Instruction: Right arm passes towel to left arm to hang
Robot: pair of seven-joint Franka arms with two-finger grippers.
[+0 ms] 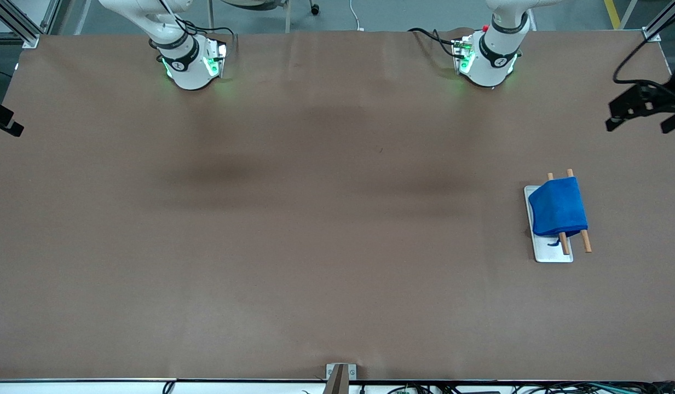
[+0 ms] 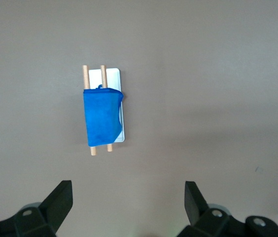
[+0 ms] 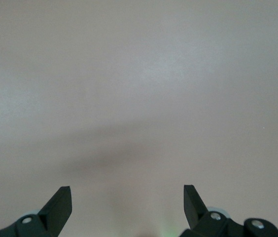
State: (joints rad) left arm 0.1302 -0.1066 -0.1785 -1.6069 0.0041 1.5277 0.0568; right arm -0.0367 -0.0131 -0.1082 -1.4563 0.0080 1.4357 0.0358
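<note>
The royal-blue towel (image 1: 557,207) hangs draped over two wooden rods (image 1: 584,239) of a small rack with a white base (image 1: 553,253), toward the left arm's end of the table. It also shows in the left wrist view (image 2: 102,117), far below the camera. My left gripper (image 2: 128,202) is open and empty, held high above the table. My right gripper (image 3: 127,205) is open and empty, high over bare brown table. Both hands show at the side edges of the front view; the arm bases show too.
The brown table (image 1: 315,219) spreads wide around the rack. The right arm's base (image 1: 186,60) and the left arm's base (image 1: 488,57) stand along the table's edge farthest from the front camera. My left gripper (image 1: 641,106) sticks in at the left arm's end.
</note>
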